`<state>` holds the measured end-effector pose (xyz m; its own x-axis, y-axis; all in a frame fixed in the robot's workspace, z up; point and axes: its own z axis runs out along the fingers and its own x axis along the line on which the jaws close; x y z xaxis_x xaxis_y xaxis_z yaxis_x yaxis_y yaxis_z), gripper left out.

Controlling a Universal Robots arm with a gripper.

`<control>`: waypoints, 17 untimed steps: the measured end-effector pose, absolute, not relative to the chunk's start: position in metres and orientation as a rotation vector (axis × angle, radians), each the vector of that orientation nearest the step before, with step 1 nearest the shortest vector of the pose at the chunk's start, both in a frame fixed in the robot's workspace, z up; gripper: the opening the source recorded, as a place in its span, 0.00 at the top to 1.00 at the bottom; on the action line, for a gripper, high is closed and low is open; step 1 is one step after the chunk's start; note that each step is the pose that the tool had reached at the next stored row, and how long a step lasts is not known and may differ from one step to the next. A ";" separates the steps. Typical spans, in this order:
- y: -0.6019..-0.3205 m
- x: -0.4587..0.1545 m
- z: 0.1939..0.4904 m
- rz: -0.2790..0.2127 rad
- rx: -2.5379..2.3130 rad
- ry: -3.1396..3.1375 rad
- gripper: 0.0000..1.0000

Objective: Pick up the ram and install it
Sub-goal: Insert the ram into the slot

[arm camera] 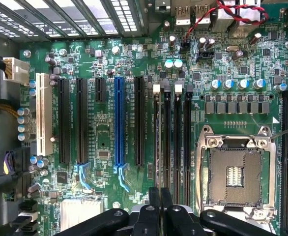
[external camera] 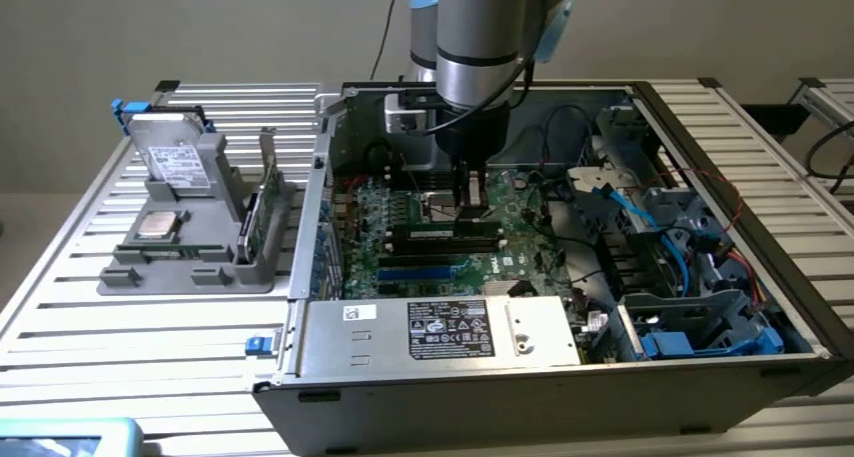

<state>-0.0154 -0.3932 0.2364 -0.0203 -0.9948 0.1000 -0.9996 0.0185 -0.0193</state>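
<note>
A long, thin green ram stick point(external camera: 270, 202) stands on edge in the grey holder point(external camera: 174, 262) on the table, at the exterior view's left, outside the computer case. My gripper point(external camera: 467, 212) hangs inside the open case, low over the green motherboard point(external camera: 521, 232) and far from the holder. In the wrist view the two black fingers point(arm camera: 154, 209) sit pressed together, so the gripper point(arm camera: 160, 206) is shut, and I see nothing between them. It is lined up with the row of black memory slots point(arm camera: 172, 142), which have white clips at their ends.
The case walls point(external camera: 320, 207) fence in the motherboard. A silver power supply point(external camera: 441, 327) lies along the near side, and drive cages with blue cables point(external camera: 667, 267) fill the exterior view's right. The holder also carries a silver drive point(external camera: 178, 162) and a processor chip point(external camera: 160, 224). An empty processor socket point(arm camera: 235, 174) lies beside the memory slots.
</note>
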 end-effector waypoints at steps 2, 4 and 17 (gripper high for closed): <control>-0.393 -0.015 0.236 0.130 2.157 -2.200 0.88; -0.393 -0.015 0.236 0.129 2.157 -2.200 0.88; -0.395 -0.015 0.234 0.130 2.158 -2.201 0.88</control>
<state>-0.0155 -0.3949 0.2337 -0.0206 -0.9948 0.0997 -0.9996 0.0186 -0.0205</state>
